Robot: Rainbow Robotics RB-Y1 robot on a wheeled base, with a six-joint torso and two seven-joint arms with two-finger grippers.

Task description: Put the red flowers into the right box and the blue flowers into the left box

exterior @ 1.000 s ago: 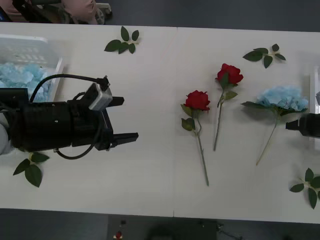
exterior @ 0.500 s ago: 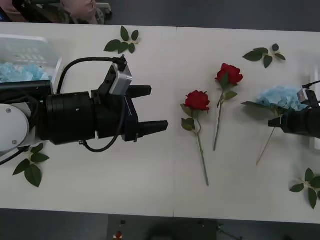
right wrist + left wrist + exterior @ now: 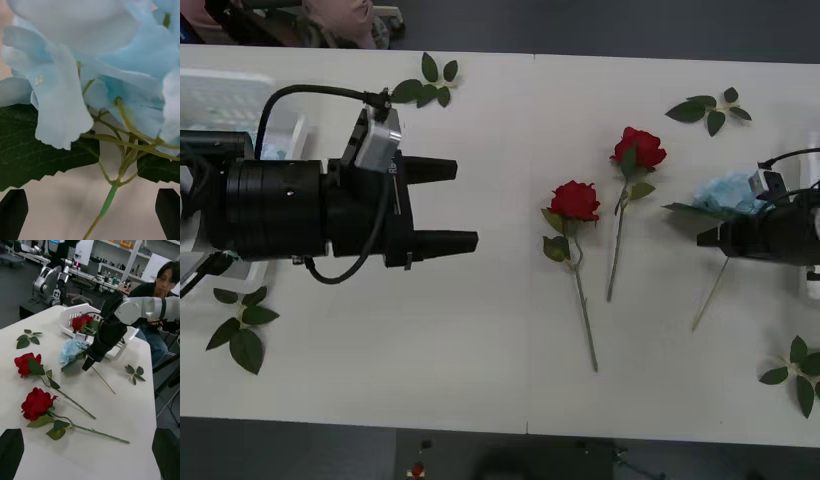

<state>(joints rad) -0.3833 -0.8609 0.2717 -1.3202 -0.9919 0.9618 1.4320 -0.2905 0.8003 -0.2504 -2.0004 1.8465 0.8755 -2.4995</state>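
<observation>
White, smooth table lies under me. My left gripper hangs wide open and empty at nine o'clock. My right gripper, at three o'clock, is spread open either side of the thin green stem of the blue flower, whose fluffy head my arm half hides. Two red flowers lie at centre. At the right edge, a slotted white basket holds red roses.

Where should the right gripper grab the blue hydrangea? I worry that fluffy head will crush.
Judging by its pose, grip the thin green stem just below the blue hydrangea head, where the branchlets join. The right gripper, open, already straddles that stem from above; the head is soft, the stem firm.
</observation>
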